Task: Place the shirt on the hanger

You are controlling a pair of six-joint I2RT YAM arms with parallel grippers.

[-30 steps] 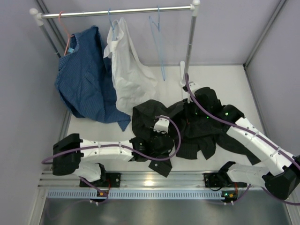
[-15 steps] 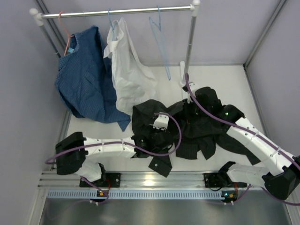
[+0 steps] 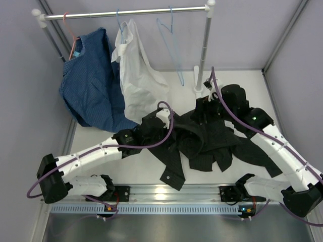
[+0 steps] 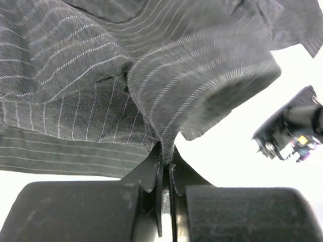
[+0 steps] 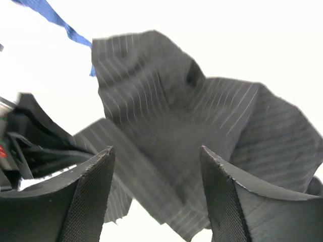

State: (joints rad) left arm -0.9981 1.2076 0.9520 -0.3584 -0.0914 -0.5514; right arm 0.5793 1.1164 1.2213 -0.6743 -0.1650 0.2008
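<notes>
Two arms share one garment. Nearest the bases, a cuffed sleeve of the black pinstriped long-sleeved button-up shirt trails toward the near edge of the white table. The bulk of the shirt lies crumpled between the arms. Just beyond, at the heap's left side, the left gripper is pinched tight on a raised fold, with cloth sandwiched between its meeting fingers. Across the heap, the right gripper hangs over the far right part with its fingers spread wide. Cloth fills the view ahead of them, but I cannot tell whether it touches the pads. Farther back, the thin light-blue wire hanger hangs bare by its hook from the silver metal rail. It is well apart from the shirt, beside a white shirt and a blue shirt.

The step in hand looks like holding the shirt with the left gripper while the right rises toward the bare hanger. It should go best if the right gripper takes hold of the hanger while the left keeps its pinch on the shirt. Both arms should then bring hanger and shirt together gently, so the sleeve does not snag and the hanger enters the neck opening.
</notes>
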